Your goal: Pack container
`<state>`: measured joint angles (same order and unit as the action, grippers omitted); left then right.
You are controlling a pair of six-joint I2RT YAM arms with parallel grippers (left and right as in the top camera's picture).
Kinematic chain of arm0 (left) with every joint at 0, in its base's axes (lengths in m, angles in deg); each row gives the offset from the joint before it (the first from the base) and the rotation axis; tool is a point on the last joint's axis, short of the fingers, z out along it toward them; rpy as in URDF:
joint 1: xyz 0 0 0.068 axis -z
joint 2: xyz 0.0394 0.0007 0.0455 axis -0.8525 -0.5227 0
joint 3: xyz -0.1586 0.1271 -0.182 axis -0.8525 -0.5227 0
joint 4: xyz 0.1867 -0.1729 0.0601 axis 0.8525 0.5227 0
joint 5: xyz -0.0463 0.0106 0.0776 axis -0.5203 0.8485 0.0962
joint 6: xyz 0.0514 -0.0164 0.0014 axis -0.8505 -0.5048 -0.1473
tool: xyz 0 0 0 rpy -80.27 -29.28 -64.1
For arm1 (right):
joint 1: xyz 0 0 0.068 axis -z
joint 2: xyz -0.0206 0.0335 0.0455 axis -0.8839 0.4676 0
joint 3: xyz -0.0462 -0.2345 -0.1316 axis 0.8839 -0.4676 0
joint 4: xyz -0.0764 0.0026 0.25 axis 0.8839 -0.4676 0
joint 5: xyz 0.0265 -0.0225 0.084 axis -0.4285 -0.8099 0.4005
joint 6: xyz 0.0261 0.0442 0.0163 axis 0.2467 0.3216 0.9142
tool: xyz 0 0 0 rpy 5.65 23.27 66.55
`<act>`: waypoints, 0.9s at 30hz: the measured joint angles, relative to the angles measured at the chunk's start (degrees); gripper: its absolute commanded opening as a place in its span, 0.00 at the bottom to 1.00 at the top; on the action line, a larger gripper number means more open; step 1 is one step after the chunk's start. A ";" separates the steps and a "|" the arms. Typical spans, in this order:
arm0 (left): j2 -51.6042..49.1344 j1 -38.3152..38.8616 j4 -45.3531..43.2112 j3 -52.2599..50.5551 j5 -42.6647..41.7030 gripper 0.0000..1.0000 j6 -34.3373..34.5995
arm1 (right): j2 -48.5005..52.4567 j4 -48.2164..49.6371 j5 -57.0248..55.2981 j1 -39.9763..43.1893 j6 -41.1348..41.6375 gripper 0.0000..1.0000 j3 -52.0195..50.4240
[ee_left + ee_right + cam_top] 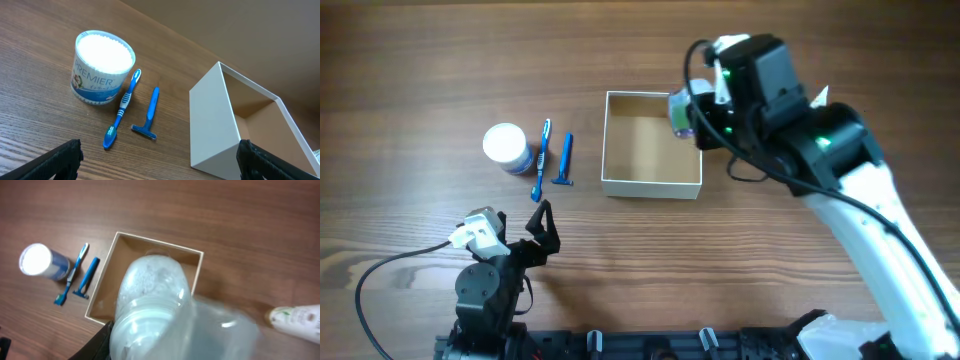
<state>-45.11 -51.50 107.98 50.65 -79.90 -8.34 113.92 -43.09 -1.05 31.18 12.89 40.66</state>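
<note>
The container (651, 184) is a square white-walled box with a tan inside, at the table's middle; it also shows in the left wrist view (212, 127) and the right wrist view (107, 265). My right gripper (692, 112) is shut on a clear plastic bottle (155, 310) and holds it above the container's right edge. A blue toothbrush (541, 160), a blue razor (565, 160) and a round white-lidded jar (506, 147) lie left of the container. My left gripper (542, 228) is open and empty, near the front edge.
A white tube with green print (297, 322) stands on the table right of the container in the right wrist view. The right arm (860, 190) stretches from the front right corner. A cable (390, 265) loops at the front left.
</note>
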 measured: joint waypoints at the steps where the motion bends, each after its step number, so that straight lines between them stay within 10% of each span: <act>1: 0.00 0.00 0.02 0.00 -0.02 1.00 0.00 | 3.56 1.60 -0.04 -0.70 0.26 0.12 -0.66; 9: 0.00 0.00 0.00 0.00 -0.02 1.00 0.00 | 25.11 7.41 -3.89 0.81 2.91 0.26 -2.03; 13: 0.00 0.00 0.02 0.00 0.00 1.00 -0.02 | 26.16 10.05 -4.59 2.64 3.72 1.00 -2.25; 19: 0.00 0.00 0.02 0.00 0.00 1.00 0.00 | 23.32 7.54 -4.81 2.64 3.56 1.00 -2.23; 27: 0.00 0.00 0.00 0.00 0.00 1.00 0.00 | -7.30 -1.16 -9.44 16.72 4.28 1.00 -0.90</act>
<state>-45.11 -51.50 107.98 50.65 -79.90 -8.34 106.62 -44.25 -10.49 47.90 17.18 39.77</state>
